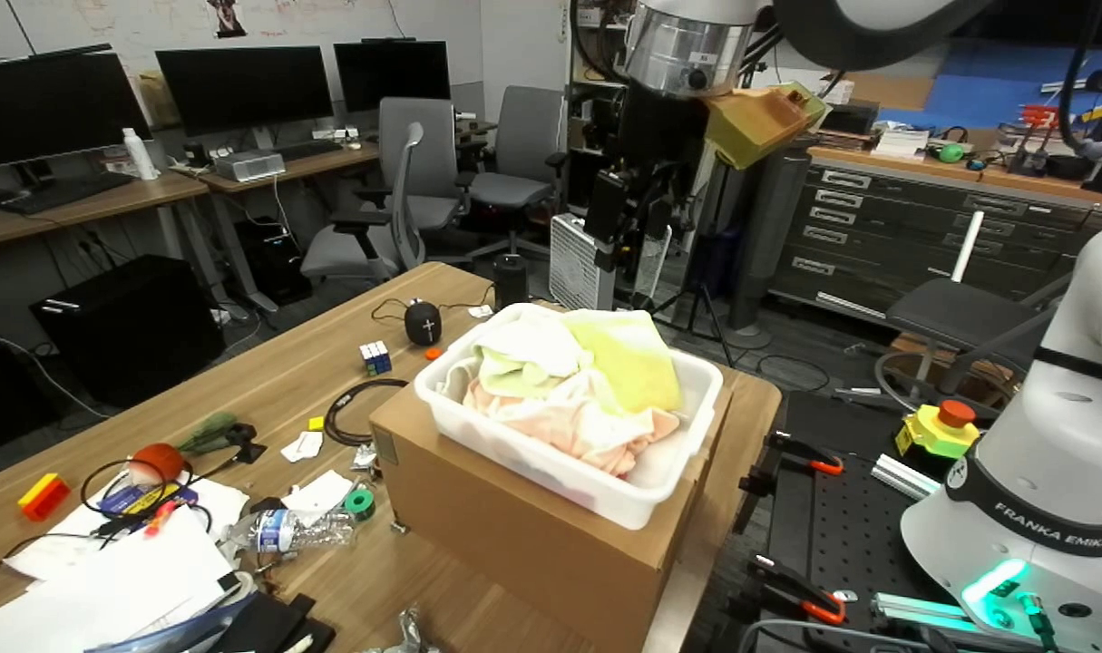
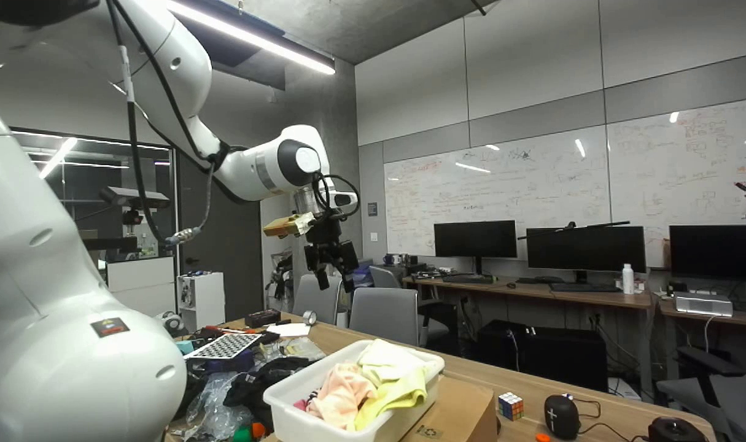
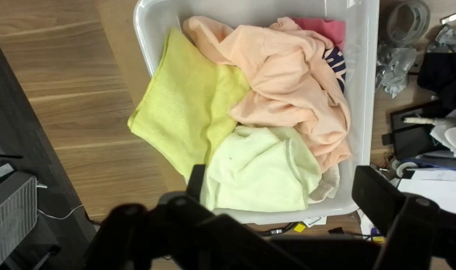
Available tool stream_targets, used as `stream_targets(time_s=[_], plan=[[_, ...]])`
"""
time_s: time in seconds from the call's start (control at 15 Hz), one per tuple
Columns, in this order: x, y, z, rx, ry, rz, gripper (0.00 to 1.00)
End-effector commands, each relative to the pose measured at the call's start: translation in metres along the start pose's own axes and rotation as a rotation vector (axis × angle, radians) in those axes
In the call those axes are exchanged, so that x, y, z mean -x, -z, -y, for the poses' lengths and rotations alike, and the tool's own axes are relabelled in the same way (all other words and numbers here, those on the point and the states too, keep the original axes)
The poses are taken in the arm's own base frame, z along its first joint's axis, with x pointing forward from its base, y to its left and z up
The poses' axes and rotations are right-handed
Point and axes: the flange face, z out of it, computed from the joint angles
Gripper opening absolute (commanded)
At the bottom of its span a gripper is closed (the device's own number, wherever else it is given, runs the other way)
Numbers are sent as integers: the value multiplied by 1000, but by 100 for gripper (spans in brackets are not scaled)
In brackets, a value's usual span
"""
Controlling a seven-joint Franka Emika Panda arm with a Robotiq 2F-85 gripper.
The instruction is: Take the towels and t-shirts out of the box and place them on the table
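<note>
hanging in the air with its jaws spread wide, the black two-fingered gripper [image 2: 336, 287] is well apart from the soft heap of towels and shirts [image 1: 578, 408] below. the heap lies in a white rectangular plastic tub [image 3: 359, 112], which stands on a brown cardboard box [image 1: 532, 526] on the long light-brown wooden table [image 1: 269, 385]. in the wrist view a bright yellow cloth [image 3: 190, 97] lies along one side, a corner reaching past the tub's rim; a crumpled peach garment [image 3: 284, 71] fills much of the middle, touching the yellow; a pale greenish-white towel [image 3: 258, 172] lies at the end nearest the jaws. a deep pink cloth [image 3: 325, 28] and a dark navy patterned piece [image 3: 336, 62] show at the peach garment's edge, and a beige cloth [image 3: 330, 183] peeks out beside the pale towel. on the table near the box, in an exterior view, are a multicoloured puzzle cube [image 1: 375, 358], a small rounded black device [image 1: 423, 323], a clear plastic bottle [image 1: 301, 531] lying on its side and loose white papers [image 1: 124, 580].
</note>
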Motion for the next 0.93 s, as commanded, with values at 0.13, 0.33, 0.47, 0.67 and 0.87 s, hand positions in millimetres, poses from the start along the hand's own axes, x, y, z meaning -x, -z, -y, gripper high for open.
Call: stream_targets(time_s=[0.13,0.33,0.47,0.67,0.87], plan=[[-31,-11,-6,-38,171,70,100],[-43,-21,-9,-54,236,95,100],[-51,-29,-8,-66,262,106,100],[-66,-45,-3,-84,250,125,100],[-79,-60,3,-92,230,138,100]])
